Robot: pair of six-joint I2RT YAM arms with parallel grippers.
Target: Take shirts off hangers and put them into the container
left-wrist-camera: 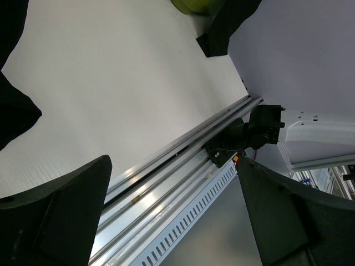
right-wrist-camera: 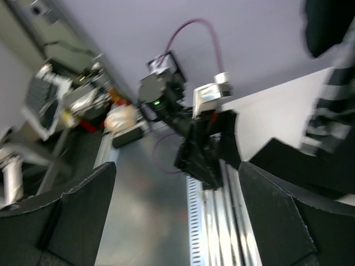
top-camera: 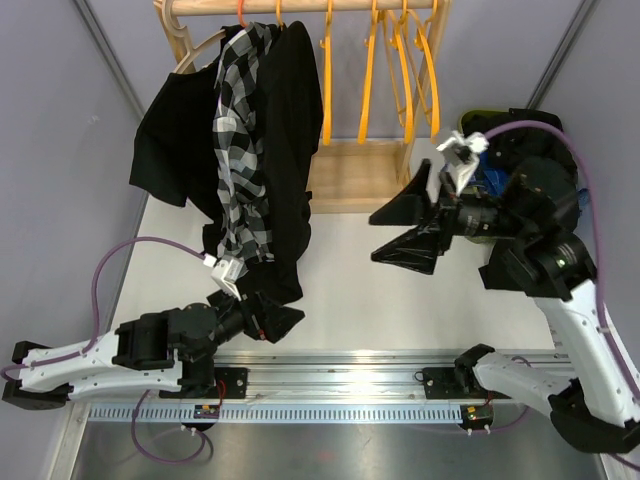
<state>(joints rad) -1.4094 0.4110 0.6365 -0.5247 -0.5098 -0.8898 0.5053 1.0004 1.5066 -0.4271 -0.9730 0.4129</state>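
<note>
Fingers on both arms are spread wide with nothing between them.

Shirts: three hang on the rack, bunched at the left end of the wooden rail (top-camera: 350, 7).
- An outer black shirt (top-camera: 170, 140) is furthest left.
- The checked shirt (top-camera: 240, 150) is in the middle.
- An inner black shirt (top-camera: 292, 130) is on the right.
- The hems drape down almost to the counter (top-camera: 400, 310).

Hangers: four bare orange hangers (top-camera: 370, 80) fill the right half of the rail. A red-orange hook (top-camera: 243, 12) shows above the checked shirt. The bare ones suggest part of the job is done.

Container (left-wrist-camera: 191, 4): an olive-green rim shows at the top of the left wrist view. From above it sits at the far right, mostly hidden behind the right arm. Its contents cannot be made out.

Left fingers (top-camera: 282, 318): these lie low over the counter, just beside the inner black shirt's hem. The wrist view shows only counter and base rail in the gap. The low pose is probably for a hem grab, since the hem is the nearest loose edge.

Right fingers (top-camera: 408, 250): these hang over mid-counter, pointing to the left and apart from any cloth. The wrist view is blurred, but the gap looks empty. The arm stands between rack and tub, which would suit carrying a freed shirt across.

Risk: a hem pull may drag the hanger along the rail rather than slip the shirt off.
</note>
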